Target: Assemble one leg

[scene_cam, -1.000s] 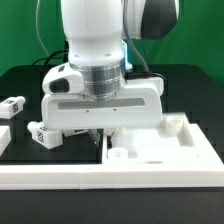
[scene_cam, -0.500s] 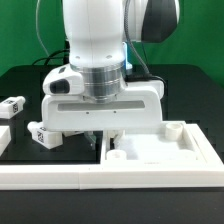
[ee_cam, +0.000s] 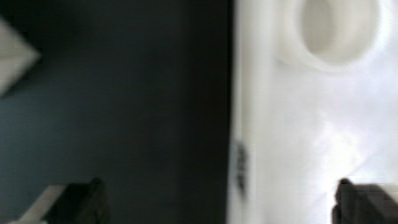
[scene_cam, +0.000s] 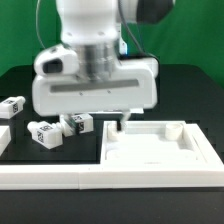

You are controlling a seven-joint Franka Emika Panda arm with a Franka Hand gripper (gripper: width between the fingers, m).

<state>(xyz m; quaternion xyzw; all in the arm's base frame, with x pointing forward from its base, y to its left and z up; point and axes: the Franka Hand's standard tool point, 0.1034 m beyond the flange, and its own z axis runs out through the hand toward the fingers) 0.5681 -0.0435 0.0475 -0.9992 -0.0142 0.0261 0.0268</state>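
- While the arm (scene_cam: 95, 40) and its broad white hand fill the middle of the exterior view, they hide the table (scene_cam: 30, 85) behind them and part of the far rim of the white tray-like panel (scene_cam: 150, 150).
- Farthest from the panel, toward the exterior view's left, the first leg (scene_cam: 12, 107) lies on the black table, well apart from the other legs, with its square tags showing.
- Also far from the panel, a white piece (scene_cam: 3, 140) is cut off by the picture's edge. What it is cannot be told.
- Nearer the panel lies the second leg (scene_cam: 45, 133), a small tagged block.
- The third leg (scene_cam: 78, 123) lies between the second leg and the panel, just beside the second leg. Whether the two touch is hard to make out, since the hand's lower edge sits close above them.
- All three legs rest on the table away from the panel, and nothing grips them.
- In the wrist view the gripper (ee_cam: 222, 205) is spread wide. Only the dark fingertips (ee_cam: 80, 203) show at the picture's edge, and nothing sits between them.
- One tip is over the dark table, and the other is over the panel (ee_cam: 320, 120), so the gap straddles the panel's edge.
- That view is blurred. A round recess (ee_cam: 347, 35) in the panel is half cut off, and a pale corner (ee_cam: 15, 55) over the table cannot be identified.
- On the camera's side of the panel, a long white rail (scene_cam: 60, 178) runs across the front and hides the panel's near wall.
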